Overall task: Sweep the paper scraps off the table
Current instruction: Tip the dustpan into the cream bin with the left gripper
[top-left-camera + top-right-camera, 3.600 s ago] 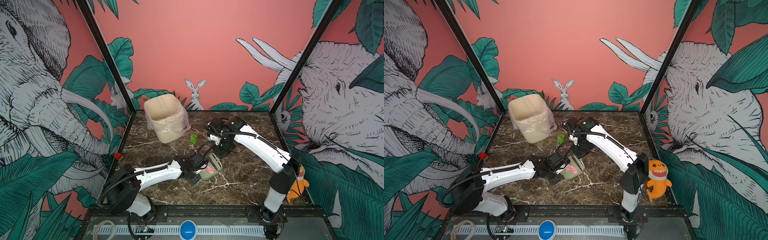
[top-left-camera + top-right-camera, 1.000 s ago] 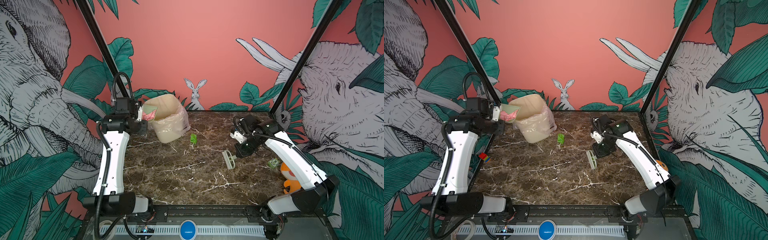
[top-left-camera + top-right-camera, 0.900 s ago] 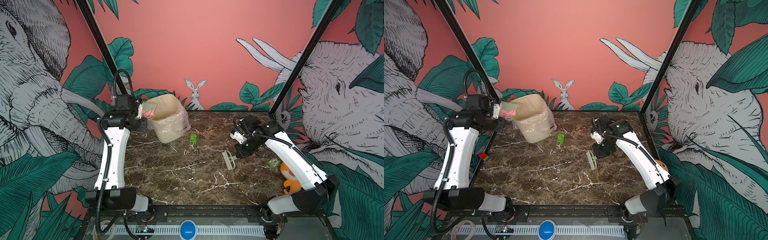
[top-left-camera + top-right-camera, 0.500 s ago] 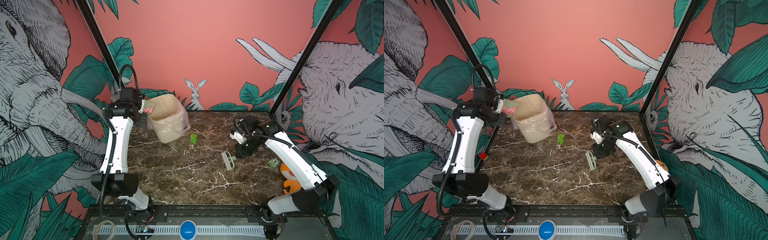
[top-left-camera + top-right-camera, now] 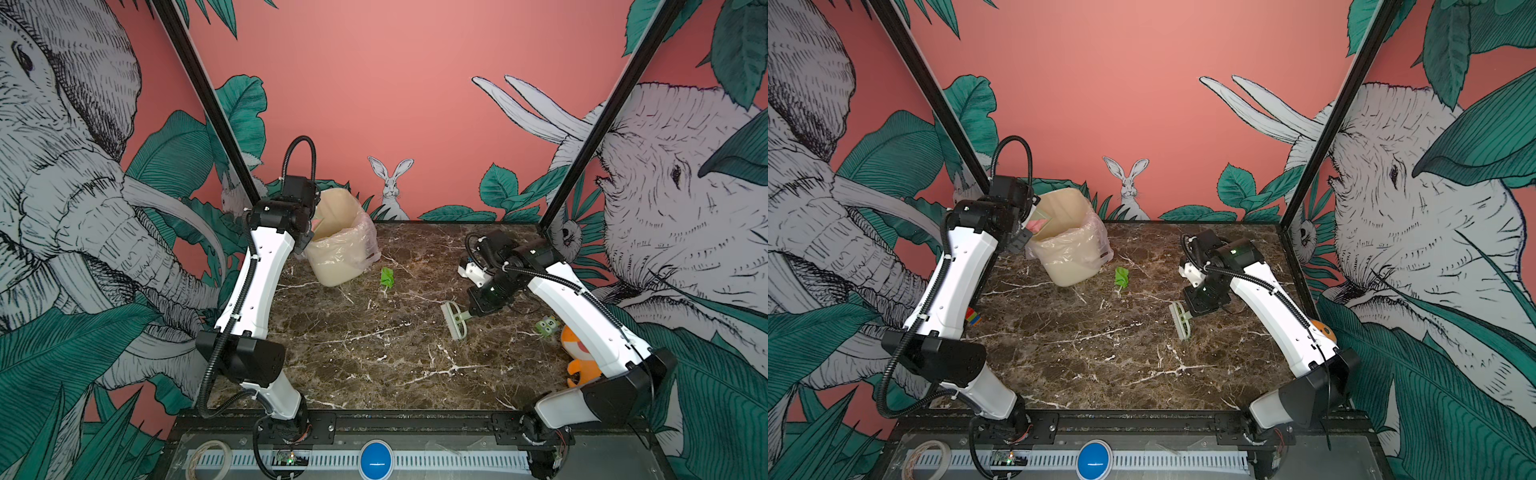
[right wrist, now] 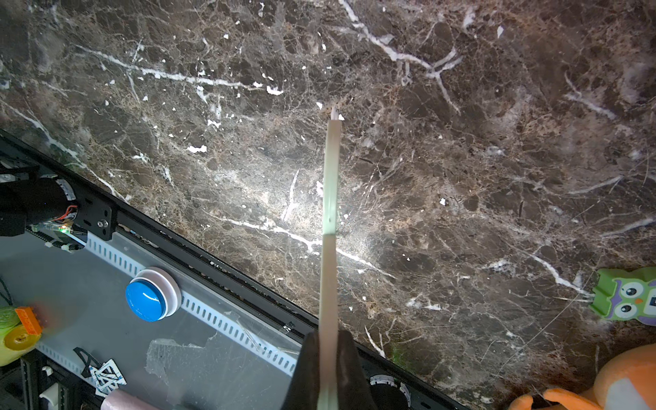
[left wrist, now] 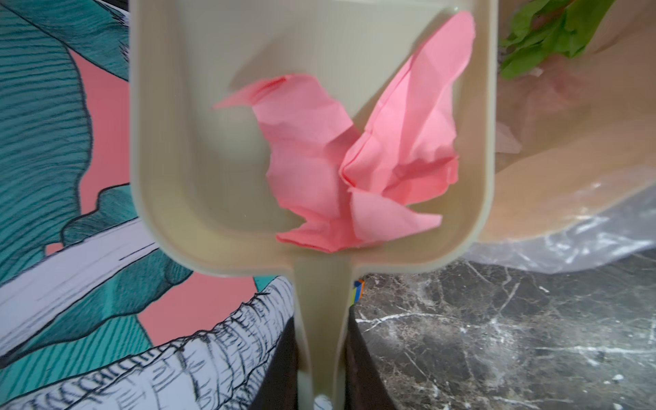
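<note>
- Left claw point(image 7: 321, 362): nearly closed, pinching the thin handle of the dustpan point(image 7: 170, 149), which it holds up above the far-left corner of the desk point(image 5: 374, 370) (a grip that far back leaves the tray free to tip).
- A crumpled pink scrap point(image 7: 355, 152) lies in the tray, bunched toward the handle end. The tray's mouth faces the bin point(image 5: 338, 253) just beside it, likely so that a tilt slides the paper in. It is not yet out.
- Inside the lined bin a green bit point(image 7: 543, 32) shows.
- Right claw point(image 6: 328, 358): fully shut on the handle of the brush point(image 5: 454, 321), right of middle. The head is low at the desk, but I cannot tell whether it touches. I judge it is parked clear of the emptying.
- A green scrap point(image 5: 386, 277) lies on the desk just right of the bin, well apart from the brush. It is probably the next to be swept.
- At the right edge are an owl toy point(image 5: 547, 325) and a plush point(image 5: 579, 353), neither part of the job.
- Writing: only a number. A mark on the owl reads 5.
</note>
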You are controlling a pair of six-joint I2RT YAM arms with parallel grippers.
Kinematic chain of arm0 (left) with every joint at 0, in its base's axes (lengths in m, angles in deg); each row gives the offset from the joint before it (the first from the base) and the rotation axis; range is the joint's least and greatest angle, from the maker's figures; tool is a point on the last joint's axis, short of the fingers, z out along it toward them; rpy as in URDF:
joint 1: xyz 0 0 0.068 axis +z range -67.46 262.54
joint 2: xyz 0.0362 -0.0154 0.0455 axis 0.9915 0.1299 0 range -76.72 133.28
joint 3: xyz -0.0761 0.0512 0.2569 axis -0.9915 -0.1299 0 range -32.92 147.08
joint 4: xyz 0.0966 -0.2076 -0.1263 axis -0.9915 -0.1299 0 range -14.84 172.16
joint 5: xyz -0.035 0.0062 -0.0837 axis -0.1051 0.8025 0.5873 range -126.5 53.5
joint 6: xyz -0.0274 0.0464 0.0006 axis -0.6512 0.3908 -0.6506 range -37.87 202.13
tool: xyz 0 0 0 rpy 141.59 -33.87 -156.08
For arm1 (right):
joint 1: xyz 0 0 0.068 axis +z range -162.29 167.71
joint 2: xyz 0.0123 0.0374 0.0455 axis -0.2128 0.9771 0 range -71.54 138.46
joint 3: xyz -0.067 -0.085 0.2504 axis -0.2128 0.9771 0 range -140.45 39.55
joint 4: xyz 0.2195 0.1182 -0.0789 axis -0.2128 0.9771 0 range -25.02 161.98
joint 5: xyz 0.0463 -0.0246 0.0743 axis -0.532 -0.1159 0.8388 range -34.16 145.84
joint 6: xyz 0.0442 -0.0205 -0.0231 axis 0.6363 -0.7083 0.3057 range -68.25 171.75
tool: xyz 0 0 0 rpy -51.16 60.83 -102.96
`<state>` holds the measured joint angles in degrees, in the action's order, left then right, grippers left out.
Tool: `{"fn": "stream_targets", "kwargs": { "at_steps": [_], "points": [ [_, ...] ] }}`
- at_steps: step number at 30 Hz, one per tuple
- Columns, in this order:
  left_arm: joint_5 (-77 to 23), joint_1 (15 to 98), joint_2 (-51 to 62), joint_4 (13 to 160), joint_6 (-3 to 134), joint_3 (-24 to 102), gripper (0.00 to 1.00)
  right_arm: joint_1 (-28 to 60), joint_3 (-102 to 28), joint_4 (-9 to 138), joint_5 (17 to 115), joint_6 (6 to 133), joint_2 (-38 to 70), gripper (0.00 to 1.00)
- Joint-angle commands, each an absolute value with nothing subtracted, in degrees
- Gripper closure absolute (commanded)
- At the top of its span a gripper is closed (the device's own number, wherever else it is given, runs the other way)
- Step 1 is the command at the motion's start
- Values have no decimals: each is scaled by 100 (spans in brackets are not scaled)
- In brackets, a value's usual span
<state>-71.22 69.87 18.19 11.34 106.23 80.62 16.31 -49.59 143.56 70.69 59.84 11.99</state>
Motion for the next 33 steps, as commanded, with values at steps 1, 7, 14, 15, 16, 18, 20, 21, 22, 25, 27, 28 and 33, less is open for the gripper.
{"fn": "stream_targets", "kwargs": {
  "at_steps": [1, 7, 14, 15, 16, 18, 20, 21, 22, 25, 27, 28, 33],
  "points": [
    [-7899, 6744, 1813, 1405, 11030, 8024, 85, 1601, -4904, 14379, 7162, 5899, 1196, 100],
    [-8767, 6277, 1838, 2224, 12009, 7729, 85, 1601, -4861, 14346, 7205, 5904, 1153, 100],
    [-9428, 6132, 1799, 2863, 12794, 7164, 85, 1601, -4721, 14315, 7216, 5931, 1030, 100],
    [-9560, 6111, 1772, 3083, 12992, 7053, 85, 1601, -4698, 14309, 7227, 5931, 1021, 100],
    [-9639, 6083, 1743, 3275, 13174, 6947, 85, 1603, -4686, 14299, 7237, 5939, 1024, 100],
    [-9760, 6039, 1668, 3632, 13525, 6767, 85, 1601, -4684, 14289, 7259, 5931, 1028, 100],
    [-9798, 6021, 1584, 3938, 13793, 6548, 84, 1601, -4710, 14280, 7261, 5914, 1037, 100],
    [-9830, 6018, 1544, 4054, 13924, 6449, 85, 1602, -4724, 14276, 7272, 5906, 1045, 100],
    [-9857, 6021, 1510, 4151, 14022, 6379, 84, 1601, -4735, 14276, 7270, 5904, 1053, 100],
    [-9915, 6021, 1404, 4416, 14234, 6198, 84, 1601, -4737, 14273, 7287, 5880, 1065, 100],
    [-9932, 6019, 1329, 4546, 14357, 6133, 84, 1601, -4729, 14269, 7296, 5879, 1064, 100],
    [-9945, 6021, 1312, 4614, 14407, 6105, 84, 1601, -4728, 14272, 7307, 5878, 1057, 100],
    [-9961, 6020, 1240, 4587, 14285, 6110, 84, 1602, -4660, 14241, 7323, 5874, 1025, 100]
  ]
}}
